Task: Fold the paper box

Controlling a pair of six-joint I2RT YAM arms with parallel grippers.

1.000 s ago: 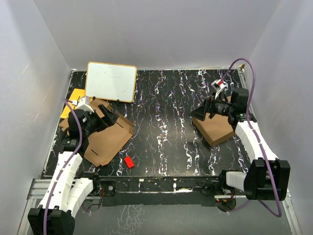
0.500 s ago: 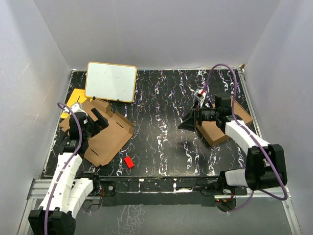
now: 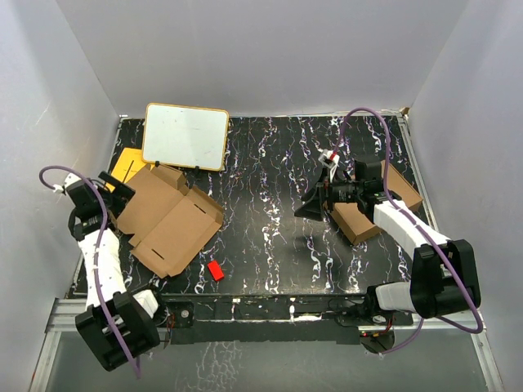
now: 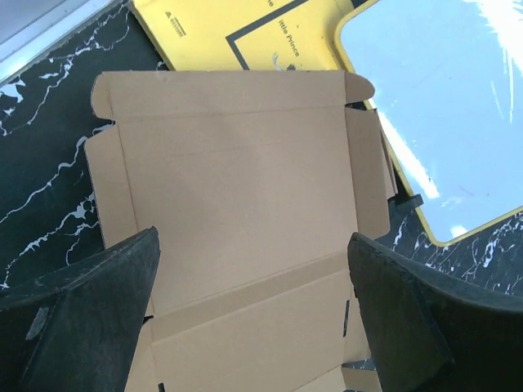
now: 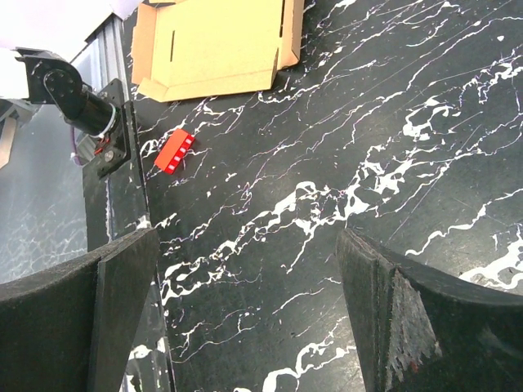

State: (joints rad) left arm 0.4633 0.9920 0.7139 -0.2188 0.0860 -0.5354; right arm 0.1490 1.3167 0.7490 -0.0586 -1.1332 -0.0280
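One paper box, flat and unfolded at 9 o'clock on the table, left gripper spread empty at its 9 o'clock edge, right gripper spread empty toward 3 o'clock; folding seemingly unstarted, next calling for pinching and raising a side flap.

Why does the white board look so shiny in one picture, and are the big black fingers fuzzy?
Left wrist view: light glares off the whiteboard at its top right corner; the close fingers look soft, the paper box sharp. Top external view: the whiteboard looks evenly lit.
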